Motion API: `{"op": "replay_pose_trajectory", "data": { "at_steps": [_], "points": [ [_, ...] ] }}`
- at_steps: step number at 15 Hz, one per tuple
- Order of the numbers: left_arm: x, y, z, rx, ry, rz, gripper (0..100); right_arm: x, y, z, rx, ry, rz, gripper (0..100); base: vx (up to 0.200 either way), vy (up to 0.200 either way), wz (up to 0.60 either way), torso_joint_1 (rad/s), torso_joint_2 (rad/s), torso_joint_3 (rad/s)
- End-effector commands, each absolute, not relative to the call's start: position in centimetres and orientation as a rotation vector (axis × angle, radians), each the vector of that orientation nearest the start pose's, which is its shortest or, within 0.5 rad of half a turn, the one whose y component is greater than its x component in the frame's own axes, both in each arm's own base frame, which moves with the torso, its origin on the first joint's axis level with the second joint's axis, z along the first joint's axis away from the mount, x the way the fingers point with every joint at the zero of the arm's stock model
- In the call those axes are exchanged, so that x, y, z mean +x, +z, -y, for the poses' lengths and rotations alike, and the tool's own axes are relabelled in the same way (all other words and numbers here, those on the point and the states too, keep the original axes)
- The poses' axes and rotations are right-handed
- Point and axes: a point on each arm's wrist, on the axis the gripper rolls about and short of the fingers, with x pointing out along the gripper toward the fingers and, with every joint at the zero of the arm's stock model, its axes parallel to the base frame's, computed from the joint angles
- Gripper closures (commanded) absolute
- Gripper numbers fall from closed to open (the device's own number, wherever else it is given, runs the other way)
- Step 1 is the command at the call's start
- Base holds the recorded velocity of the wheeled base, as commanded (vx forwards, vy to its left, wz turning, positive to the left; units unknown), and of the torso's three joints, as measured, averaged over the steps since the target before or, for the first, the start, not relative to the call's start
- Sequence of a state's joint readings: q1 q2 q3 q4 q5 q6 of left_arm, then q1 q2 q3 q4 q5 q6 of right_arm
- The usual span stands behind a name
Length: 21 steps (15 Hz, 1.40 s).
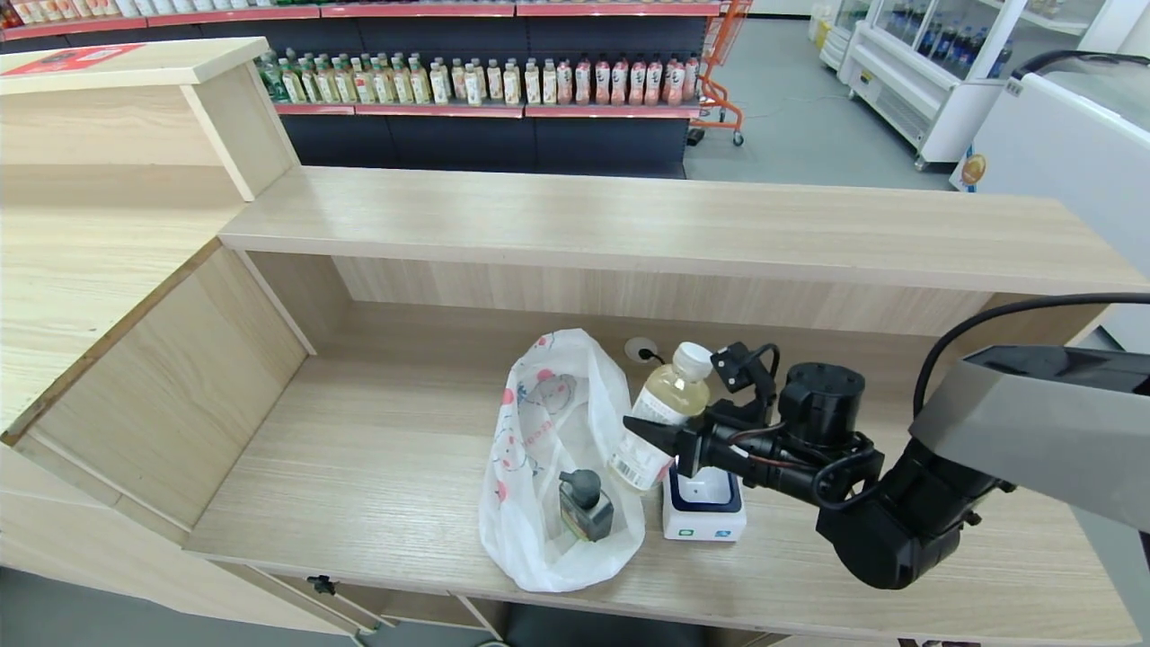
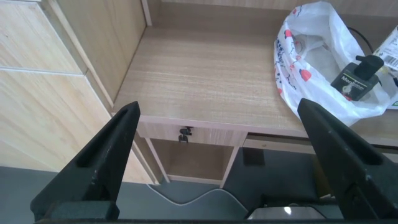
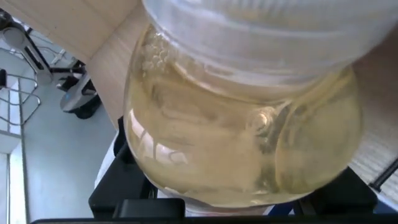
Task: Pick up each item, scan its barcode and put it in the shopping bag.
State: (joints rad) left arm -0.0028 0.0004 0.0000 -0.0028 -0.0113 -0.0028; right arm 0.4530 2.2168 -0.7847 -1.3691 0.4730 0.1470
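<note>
We've one dark bottle bagged; right gripper clamps drink bottle at scanner, shopping bag at its 9 o'clock; left gripper spread, empty.

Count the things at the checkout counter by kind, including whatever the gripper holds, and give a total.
Shopping bag: 1
Bottles: 2 (drink bottle in the right gripper, dark bottle inside the bag)
Scanner: 1
Total: 4
</note>
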Motion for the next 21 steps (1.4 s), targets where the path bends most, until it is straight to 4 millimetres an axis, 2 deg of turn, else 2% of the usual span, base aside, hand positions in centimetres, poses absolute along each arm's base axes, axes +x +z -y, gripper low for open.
{"op": "replay_pose_trajectory", "data": {
  "at_steps": [1, 3, 4, 6, 8, 10, 12, 13, 14, 16, 21],
  "points": [
    [-2.3, 7.6, 0.0, -0.003, -0.014, 0.002, 0, 34.3, 9.6, -17.3, 0.067, 0.912, -0.011, 100, 0.0, 0.0, 0.0, 0.0, 0.0, 0.0],
    [-2.3, 7.6, 0.0, -0.003, -0.014, 0.002, 0, 35.5, 11.7, -16.7, -0.062, 0.83, 0.086, 100, 0.0, 0.0, 0.0, 0.0, 0.0, 0.0],
    [-2.3, 7.6, 0.0, -0.003, -0.015, 0.002, 0, 35.9, 12.6, -16.1, -0.09, 0.729, 0.101, 100, 0.0, 0.0, 0.0, 0.0, 0.0, 0.0],
    [-2.3, 7.6, 0.0, -0.003, -0.015, 0.003, 0, 35.5, 12.4, -14.7, -0.132, 0.546, 0.066, 100, 0.0, 0.0, 0.0, 0.0, 0.0, 0.0],
    [-2.3, 7.6, 0.0, -0.003, -0.015, 0.002, 0, 35.0, 12.1, -13.1, -0.241, 0.507, 0.087, 100, 0.0, 0.0, 0.0, 0.0, 0.0, 0.0],
    [-2.3, 7.6, 0.0, -0.003, -0.014, 0.002, 0, 35.5, 13.0, -13.3, -0.237, 0.648, 0.147, 100, 0.0, 0.0, 0.0, 0.0, 0.0, 0.0],
    [-2.3, 7.6, 0.0, -0.003, -0.014, 0.002, 0, 36.0, 12.9, -15.2, -0.131, 0.74, 0.155, 100, 0.0, 0.0, 0.0, 0.0, 0.0, 0.0],
    [-2.3, 7.6, 0.0, -0.003, -0.014, 0.002, 0, 37.2, 12.9, -16.7, -0.067, 0.784, 0.192, 100, 0.0, 0.0, 0.0, 0.0, 0.0, 0.0],
    [-2.3, 7.6, 0.0, -0.003, -0.014, 0.003, 0, 38.0, 12.2, -16.6, -0.071, 0.861, 0.19, 100, 0.0, 0.0, 0.0, 0.0, 0.0, 0.0],
    [-2.3, 7.6, 0.0, -0.003, -0.014, 0.002, 0, 39.2, 10.7, -16.5, -0.054, 0.881, 0.174, 100, 0.0, 0.0, 0.0, 0.0, 0.0, 0.0],
    [-2.3, 7.6, 0.0, -0.003, -0.015, 0.002, 0, 39.8, 9.9, -17.2, 0.025, 0.991, 0.12, 100, 0.0, 0.0, 0.0, 0.0, 0.0, 0.0]
  ]
}}
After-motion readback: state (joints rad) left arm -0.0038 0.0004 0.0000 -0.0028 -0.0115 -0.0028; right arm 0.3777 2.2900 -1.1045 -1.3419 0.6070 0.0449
